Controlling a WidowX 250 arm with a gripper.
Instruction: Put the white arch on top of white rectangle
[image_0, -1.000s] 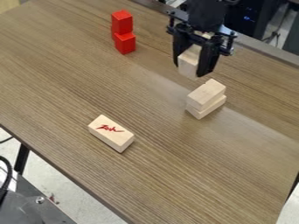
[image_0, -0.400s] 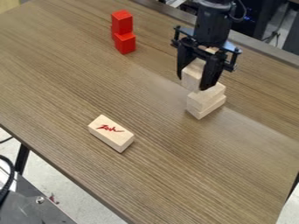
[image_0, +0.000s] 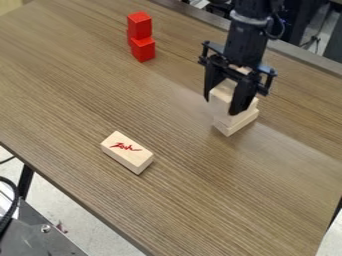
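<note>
Your gripper (image_0: 221, 106) grasps a pale block (image_0: 220, 99) over the wooden stack (image_0: 238, 124); apart from that stack, a loose block (image_0: 132, 158) bears red handwriting (image_0: 125, 146).

Illegible red script (image_0: 125, 146) marks the lone pale block (image_0: 136, 162).

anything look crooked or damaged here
The upper red block sits slightly out of line with the lower red block; their edges don't match up. Nothing looks spilled or visibly damaged.
</note>
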